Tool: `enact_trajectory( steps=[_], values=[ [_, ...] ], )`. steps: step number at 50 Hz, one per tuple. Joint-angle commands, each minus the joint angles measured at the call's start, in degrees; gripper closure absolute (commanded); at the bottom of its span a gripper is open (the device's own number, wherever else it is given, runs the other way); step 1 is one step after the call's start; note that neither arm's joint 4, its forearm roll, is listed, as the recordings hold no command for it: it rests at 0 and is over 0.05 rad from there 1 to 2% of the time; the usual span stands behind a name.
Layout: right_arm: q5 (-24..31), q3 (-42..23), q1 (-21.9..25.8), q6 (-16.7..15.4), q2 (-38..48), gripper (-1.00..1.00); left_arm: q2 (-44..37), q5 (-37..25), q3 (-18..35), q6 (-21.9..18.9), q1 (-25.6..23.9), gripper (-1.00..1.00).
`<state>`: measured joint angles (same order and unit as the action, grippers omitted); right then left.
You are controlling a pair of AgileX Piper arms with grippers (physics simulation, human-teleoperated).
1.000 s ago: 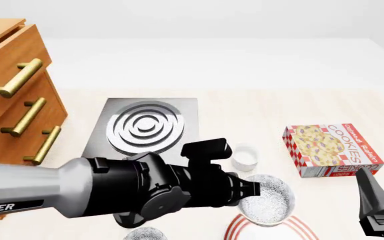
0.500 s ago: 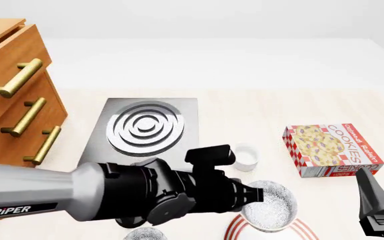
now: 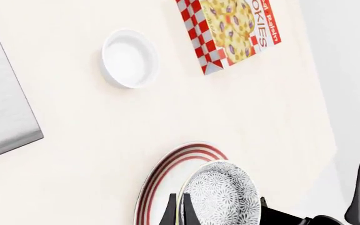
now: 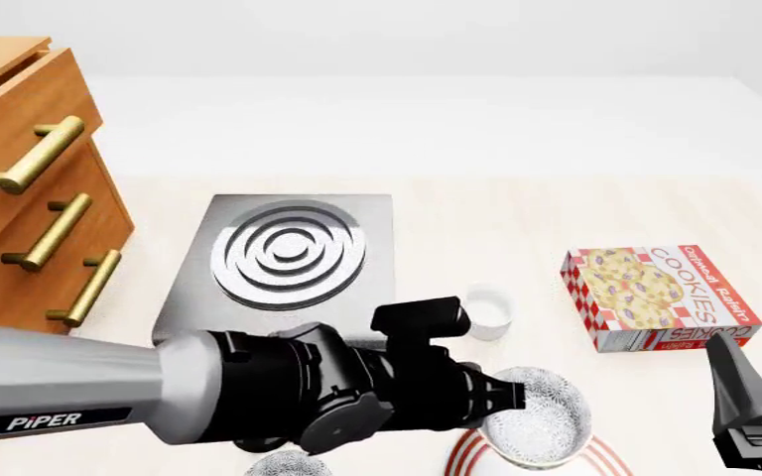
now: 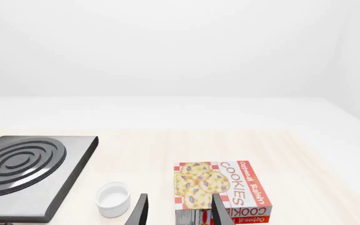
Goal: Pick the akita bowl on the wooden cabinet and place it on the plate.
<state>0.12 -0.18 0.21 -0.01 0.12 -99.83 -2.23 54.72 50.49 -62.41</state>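
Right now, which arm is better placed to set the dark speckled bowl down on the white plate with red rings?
The left. Its claw grips the dark speckled bowl directly over the white red-ringed plate. The right claw is open, empty, off by the cookie box.

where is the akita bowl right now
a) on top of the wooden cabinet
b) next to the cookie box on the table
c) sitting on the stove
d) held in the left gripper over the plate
d: the left gripper has its fingers on either side of the akita bowl, which sits above the red-ringed plate; the front view shows the same bowl at the end of the left arm, over the plate.
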Motion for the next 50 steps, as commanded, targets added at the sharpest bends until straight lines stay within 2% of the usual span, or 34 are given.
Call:
enact_trajectory(
  steps=[1,50],
  values=[
    [0.0,0.0,0.0,0.0,0.0,-1.00,-0.6,0.7,0.2,0.1,-0.2,1.00],
    [0.0,0.0,0.0,0.0,0.0,-1.00,-4.2,3.7,-0.5,2.3,-2.2,1.00]
  ],
)
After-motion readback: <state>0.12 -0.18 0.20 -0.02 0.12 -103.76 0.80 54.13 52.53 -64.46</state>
